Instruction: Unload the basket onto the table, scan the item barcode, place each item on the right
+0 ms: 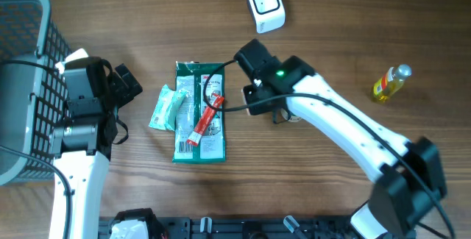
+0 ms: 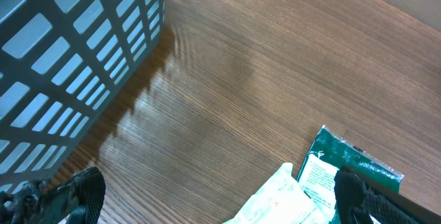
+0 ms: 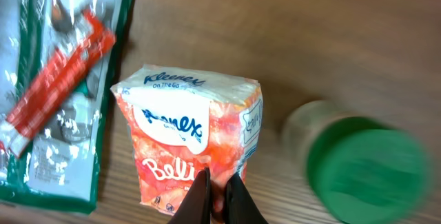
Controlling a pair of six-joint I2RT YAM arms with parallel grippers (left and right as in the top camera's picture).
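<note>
Spreading beneath me is a brown wood-grain table [image 1: 353, 18], with a grey lattice basket [image 1: 22, 62] at its left edge. My right pincer [image 3: 219, 193] is clenched on the crinkly plastic Kleenex pack [image 3: 193, 127], beside a glossy green packet [image 3: 76, 148]; my left pincer [image 2: 220, 200] gapes released.

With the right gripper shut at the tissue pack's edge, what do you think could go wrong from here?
The right gripper pinches only the near edge of the Kleenex pack; the soft wrapper may slip free when lifted.
The green-lidded jar sits close beside the pack; a sideways swing might knock it.
No barcode shows on the face in view, so the pack may reach the scanner facing wrongly.
</note>
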